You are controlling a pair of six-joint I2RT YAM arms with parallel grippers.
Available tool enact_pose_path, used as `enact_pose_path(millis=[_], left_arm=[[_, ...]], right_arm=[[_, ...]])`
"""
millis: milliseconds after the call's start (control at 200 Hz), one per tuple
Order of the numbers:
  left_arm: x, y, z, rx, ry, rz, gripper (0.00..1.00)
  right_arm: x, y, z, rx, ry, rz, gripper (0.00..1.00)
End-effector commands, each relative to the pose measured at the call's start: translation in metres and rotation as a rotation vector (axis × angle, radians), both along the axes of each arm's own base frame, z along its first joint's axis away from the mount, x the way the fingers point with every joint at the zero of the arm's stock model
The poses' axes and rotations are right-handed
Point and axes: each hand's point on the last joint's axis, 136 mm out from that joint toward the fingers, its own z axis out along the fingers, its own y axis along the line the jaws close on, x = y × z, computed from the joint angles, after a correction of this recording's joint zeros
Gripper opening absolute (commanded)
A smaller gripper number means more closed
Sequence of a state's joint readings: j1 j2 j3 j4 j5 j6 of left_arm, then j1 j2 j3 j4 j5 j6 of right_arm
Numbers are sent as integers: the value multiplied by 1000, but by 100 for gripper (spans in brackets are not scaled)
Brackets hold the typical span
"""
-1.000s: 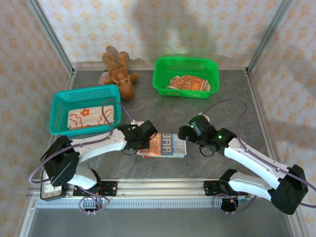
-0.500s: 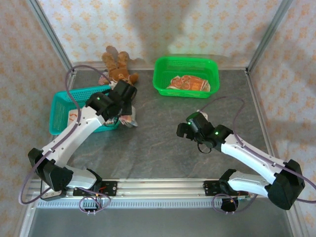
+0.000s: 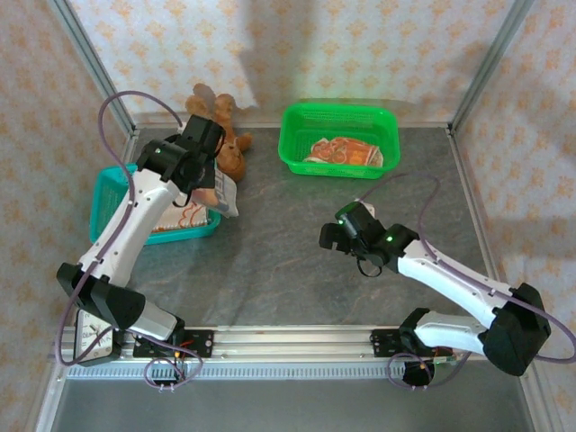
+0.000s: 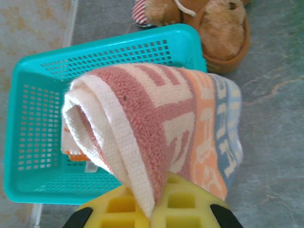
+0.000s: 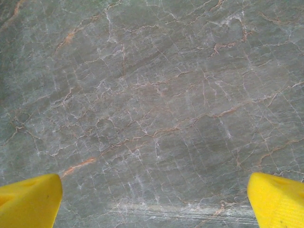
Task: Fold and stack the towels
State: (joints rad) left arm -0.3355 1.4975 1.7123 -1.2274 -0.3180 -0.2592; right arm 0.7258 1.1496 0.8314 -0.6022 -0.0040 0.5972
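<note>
Folded towel (image 4: 161, 123): I've got it pinched in the left gripper (image 4: 151, 209). It's a thick bundle in dusty pink, cream, orange and pale blue, and the rolled cream edge faces the wrist camera. From overhead, the folded towel (image 3: 225, 196) hangs at the right-hand rim of the teal basket, left of centre in the frame.
Left gripper: clamped tight on that towel. The yellow fingers sit at the bottom of the wrist view with the cloth coming up out of them. From overhead the arm is stretched way out toward the upper left.
Teal basket (image 3: 101, 205): left side of the overhead frame, partly under my left arm. In the wrist view its mesh wall (image 4: 95, 47) sits behind the towel on the left half.
Towel in the teal basket (image 3: 175, 219): lying flat on the bottom, cream with orange outlines.
Right gripper (image 3: 331, 236): jaws spread wide with nothing in them, just right of centre over bare table. Its wrist view has a yellow tip in each bottom corner with stone between them.
Green basket (image 3: 337, 110): top of the overhead frame, a bit right of centre, well apart from both grippers.
Towels in the green basket (image 3: 344, 153): orange and cream, bunched up rather than flat.
Teddy bear (image 3: 232, 148): upper left, just above the held towel, near the teal basket's far corner.
Table (image 5: 152, 95): grey marbled top.
</note>
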Motion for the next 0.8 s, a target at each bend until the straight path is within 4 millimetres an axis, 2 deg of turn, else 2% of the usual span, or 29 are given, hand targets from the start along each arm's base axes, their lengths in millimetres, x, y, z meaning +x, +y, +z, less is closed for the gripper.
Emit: enact_pose_path(millis=[0, 255, 275, 505, 641, 796], left_arm=[[1, 21, 3, 116, 57, -10, 0], [3, 53, -17, 171, 145, 39, 0], [4, 56, -20, 179, 150, 44, 0], [8, 87, -45, 375, 214, 100, 0], [5, 100, -52, 448, 245, 144, 0], [0, 110, -45, 498, 238, 168, 0]], right_arm=[[10, 6, 14, 3, -43, 13, 99], [13, 9, 16, 1, -48, 25, 99], [14, 10, 11, -15, -33, 26, 99], [17, 10, 7, -39, -35, 36, 99], [19, 11, 4, -52, -32, 43, 99], [23, 13, 2, -64, -36, 50, 99]])
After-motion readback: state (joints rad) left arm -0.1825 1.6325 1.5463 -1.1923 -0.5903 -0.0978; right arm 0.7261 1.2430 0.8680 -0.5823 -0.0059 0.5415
